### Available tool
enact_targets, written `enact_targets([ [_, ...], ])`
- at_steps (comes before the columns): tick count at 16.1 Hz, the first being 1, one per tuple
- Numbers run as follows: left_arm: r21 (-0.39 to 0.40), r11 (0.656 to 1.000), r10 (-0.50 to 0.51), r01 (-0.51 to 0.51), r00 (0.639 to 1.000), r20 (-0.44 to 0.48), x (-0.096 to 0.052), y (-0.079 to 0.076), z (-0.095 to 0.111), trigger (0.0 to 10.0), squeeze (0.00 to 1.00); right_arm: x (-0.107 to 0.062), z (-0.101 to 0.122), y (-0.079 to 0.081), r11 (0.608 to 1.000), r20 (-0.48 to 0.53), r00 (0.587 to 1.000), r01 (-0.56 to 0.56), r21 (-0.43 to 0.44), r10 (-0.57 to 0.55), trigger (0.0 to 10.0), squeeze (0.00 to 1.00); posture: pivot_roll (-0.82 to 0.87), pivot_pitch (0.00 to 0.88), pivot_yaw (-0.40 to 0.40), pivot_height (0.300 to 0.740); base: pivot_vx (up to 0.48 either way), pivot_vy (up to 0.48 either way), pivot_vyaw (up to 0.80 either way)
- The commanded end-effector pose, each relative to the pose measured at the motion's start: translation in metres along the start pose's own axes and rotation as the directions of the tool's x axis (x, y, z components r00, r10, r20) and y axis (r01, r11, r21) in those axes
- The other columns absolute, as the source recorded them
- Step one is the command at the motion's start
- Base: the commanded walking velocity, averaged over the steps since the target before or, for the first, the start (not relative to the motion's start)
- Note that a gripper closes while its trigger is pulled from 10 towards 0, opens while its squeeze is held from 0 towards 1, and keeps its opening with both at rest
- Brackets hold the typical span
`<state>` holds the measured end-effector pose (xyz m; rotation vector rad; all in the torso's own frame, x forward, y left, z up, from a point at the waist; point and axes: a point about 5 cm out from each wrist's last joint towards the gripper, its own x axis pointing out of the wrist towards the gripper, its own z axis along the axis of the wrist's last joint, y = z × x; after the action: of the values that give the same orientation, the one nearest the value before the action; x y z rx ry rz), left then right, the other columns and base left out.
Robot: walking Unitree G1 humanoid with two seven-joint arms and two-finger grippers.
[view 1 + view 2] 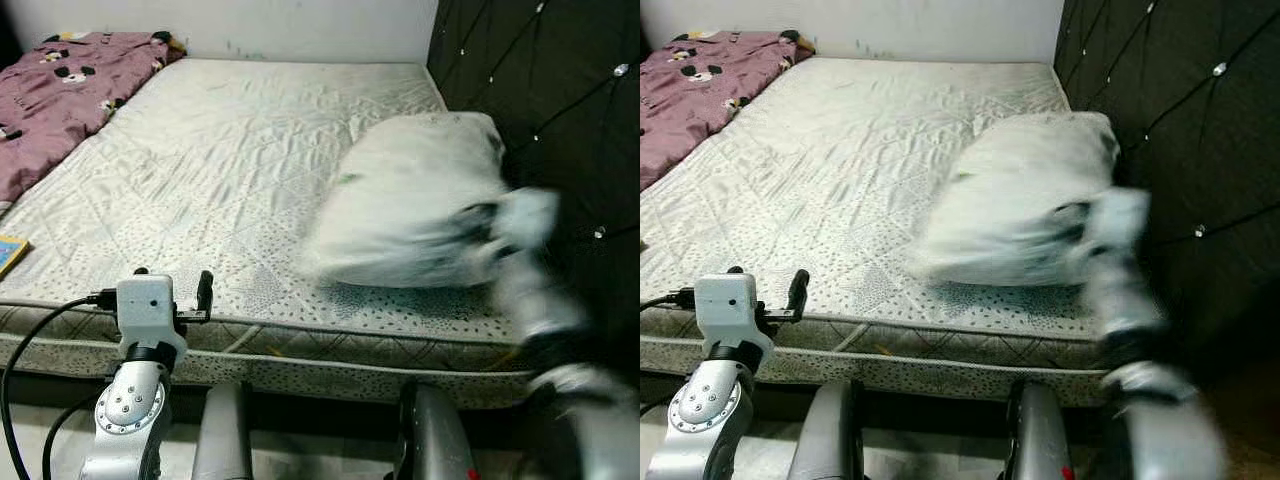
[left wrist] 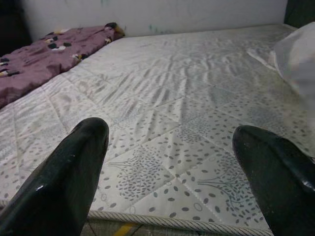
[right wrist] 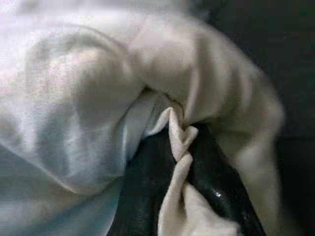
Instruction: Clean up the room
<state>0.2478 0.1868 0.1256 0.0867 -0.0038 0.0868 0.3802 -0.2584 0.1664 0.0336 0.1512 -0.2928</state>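
Softly plump, the white pillow lies on the quilted mattress; right gripper jaws pinch its satiny fabric, left gripper jaws parted.

Open mattress centre and left; right side blocked.
White puffy pillow fills centre-right against dark tufted headboard; mauve patterned blanket crowds upper left; quilted white mattress between lies open.
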Motion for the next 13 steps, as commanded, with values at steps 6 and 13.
enact_targets([
  [6,0.018,1.000,0.000,0.000,1.000,-0.008,0.001,0.002,-0.002,10.0,0.00,0.003,0.063,-0.060,0.986,0.218,0.963,0.165,-0.023,-0.156,0.0,0.00,0.07,0.035,0.009,0.498,0.000,0.000,0.00],
  [13,0.031,0.999,-0.030,0.030,1.000,-0.009,0.007,0.003,-0.002,10.0,0.00,-0.052,-0.043,-0.022,0.986,0.095,0.984,-0.144,-0.081,0.152,0.0,0.00,0.03,0.023,0.045,0.498,0.000,0.000,0.00],
])
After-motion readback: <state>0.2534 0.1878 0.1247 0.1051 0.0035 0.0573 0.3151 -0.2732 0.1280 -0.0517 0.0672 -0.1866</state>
